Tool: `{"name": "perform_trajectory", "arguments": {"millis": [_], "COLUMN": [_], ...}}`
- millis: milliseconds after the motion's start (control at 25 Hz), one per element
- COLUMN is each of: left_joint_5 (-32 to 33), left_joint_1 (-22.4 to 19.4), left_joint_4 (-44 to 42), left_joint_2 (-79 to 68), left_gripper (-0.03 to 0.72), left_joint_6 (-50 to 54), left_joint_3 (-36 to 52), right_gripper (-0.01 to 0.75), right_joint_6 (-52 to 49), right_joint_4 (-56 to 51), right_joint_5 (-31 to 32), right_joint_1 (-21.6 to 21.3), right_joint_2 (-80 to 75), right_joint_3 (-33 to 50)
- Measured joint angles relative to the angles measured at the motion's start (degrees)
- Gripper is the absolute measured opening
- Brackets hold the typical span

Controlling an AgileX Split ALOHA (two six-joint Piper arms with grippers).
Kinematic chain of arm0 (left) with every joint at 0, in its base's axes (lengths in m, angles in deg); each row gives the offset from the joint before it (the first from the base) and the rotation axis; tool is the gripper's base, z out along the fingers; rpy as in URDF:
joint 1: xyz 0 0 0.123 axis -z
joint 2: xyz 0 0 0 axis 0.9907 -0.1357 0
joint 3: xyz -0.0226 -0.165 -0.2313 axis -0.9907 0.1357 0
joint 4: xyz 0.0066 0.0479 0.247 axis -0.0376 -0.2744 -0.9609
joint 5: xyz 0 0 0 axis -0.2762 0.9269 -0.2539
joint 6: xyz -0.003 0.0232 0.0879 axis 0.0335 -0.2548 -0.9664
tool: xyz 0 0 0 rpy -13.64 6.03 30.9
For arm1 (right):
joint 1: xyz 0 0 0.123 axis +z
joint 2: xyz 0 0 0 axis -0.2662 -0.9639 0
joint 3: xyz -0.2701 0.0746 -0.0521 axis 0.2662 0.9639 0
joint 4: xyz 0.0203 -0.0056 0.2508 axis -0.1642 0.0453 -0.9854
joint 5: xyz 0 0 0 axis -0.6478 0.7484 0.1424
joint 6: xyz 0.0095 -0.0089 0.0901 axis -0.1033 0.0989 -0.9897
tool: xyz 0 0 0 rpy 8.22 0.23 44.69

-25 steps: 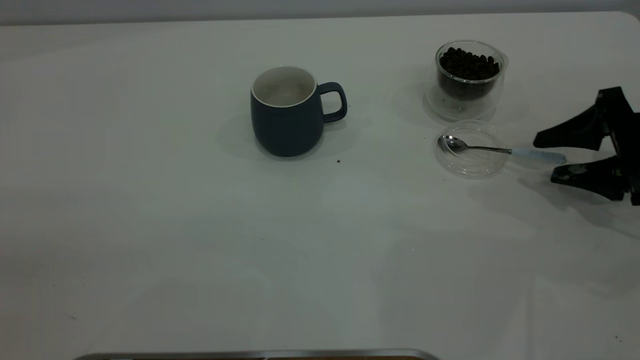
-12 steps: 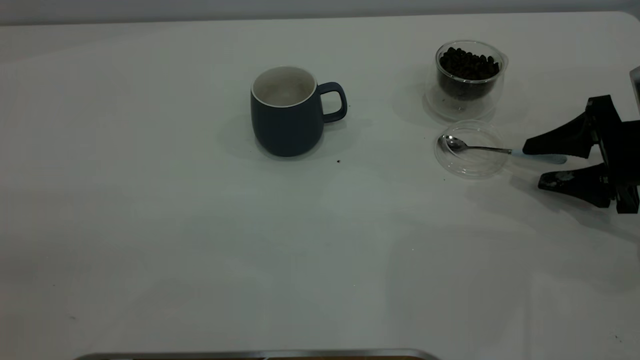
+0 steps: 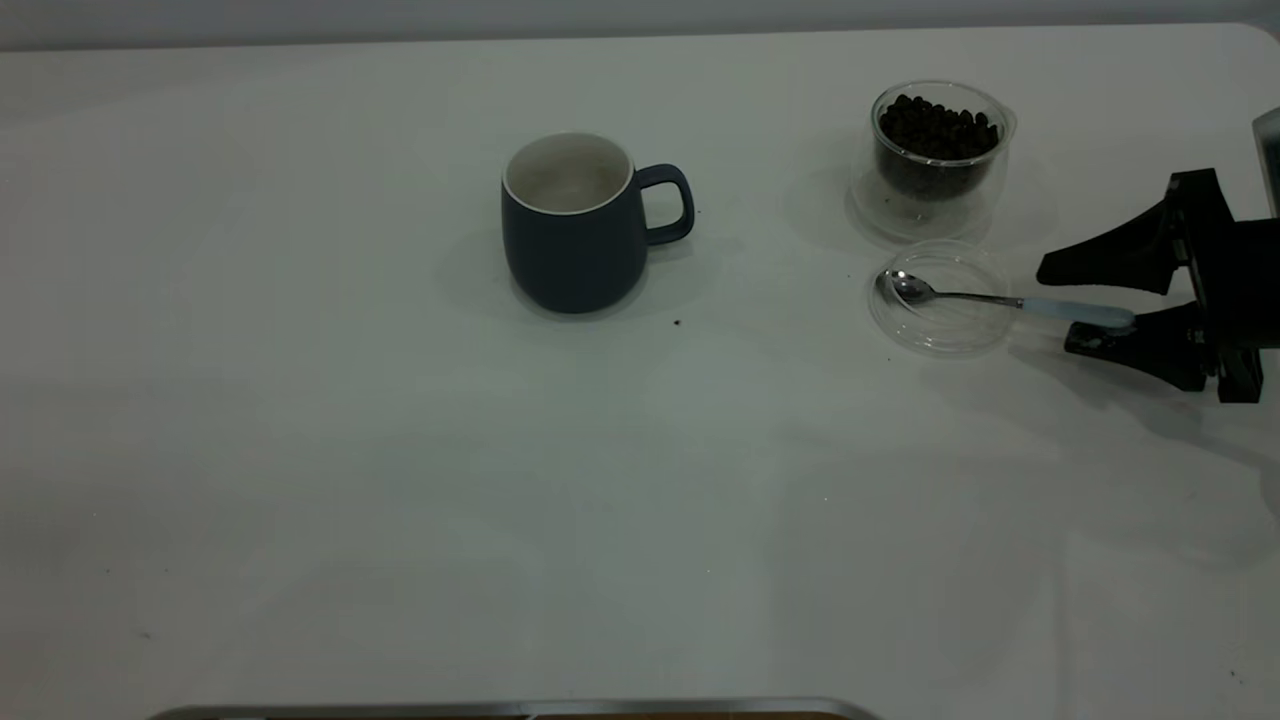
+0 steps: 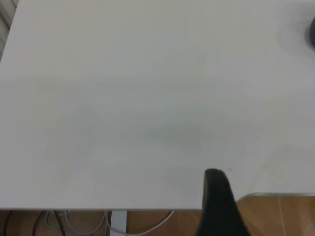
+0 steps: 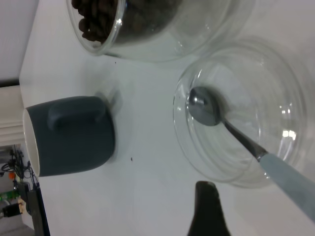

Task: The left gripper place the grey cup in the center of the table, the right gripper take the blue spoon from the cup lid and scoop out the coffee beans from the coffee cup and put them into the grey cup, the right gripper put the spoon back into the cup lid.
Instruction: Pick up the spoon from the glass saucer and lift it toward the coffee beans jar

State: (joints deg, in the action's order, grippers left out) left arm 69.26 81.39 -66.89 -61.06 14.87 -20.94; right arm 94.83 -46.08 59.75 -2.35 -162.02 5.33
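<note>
At the exterior frame's right edge, the right gripper (image 3: 1085, 305) spreads its fingers either side of the blue spoon (image 3: 1010, 301) handle, its arm cut off. The bowl rests in the cup lid (image 3: 940, 335) on the white table (image 3: 400, 480). The grey cup (image 3: 572, 235) stands upper centre.

white table (image 3: 400, 480), grey cup (image 3: 572, 240), coffee cup (image 3: 935, 160), cup lid (image 3: 945, 330)
</note>
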Motion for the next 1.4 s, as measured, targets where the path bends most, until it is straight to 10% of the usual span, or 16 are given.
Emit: {"name": "perform_trajectory", "arguments": {"millis": [840,1400], "left_joint_5": [0.00,0.00], "left_joint_1": [0.00,0.00], "left_joint_4": [0.00,0.00], "left_joint_2": [0.00,0.00], "left_gripper": [0.548,0.548], "left_joint_6": [0.00,0.14], "left_joint_3": [0.00,0.00], "right_gripper": [0.126,0.115], "right_joint_6": [-0.63,-3.06], "right_joint_4": [0.00,1.13], "right_joint_5": [0.67,-6.94], "right_joint_1": [0.00,-1.34], "right_joint_2": [0.00,9.66], "right_joint_3": [-0.05,7.85]}}
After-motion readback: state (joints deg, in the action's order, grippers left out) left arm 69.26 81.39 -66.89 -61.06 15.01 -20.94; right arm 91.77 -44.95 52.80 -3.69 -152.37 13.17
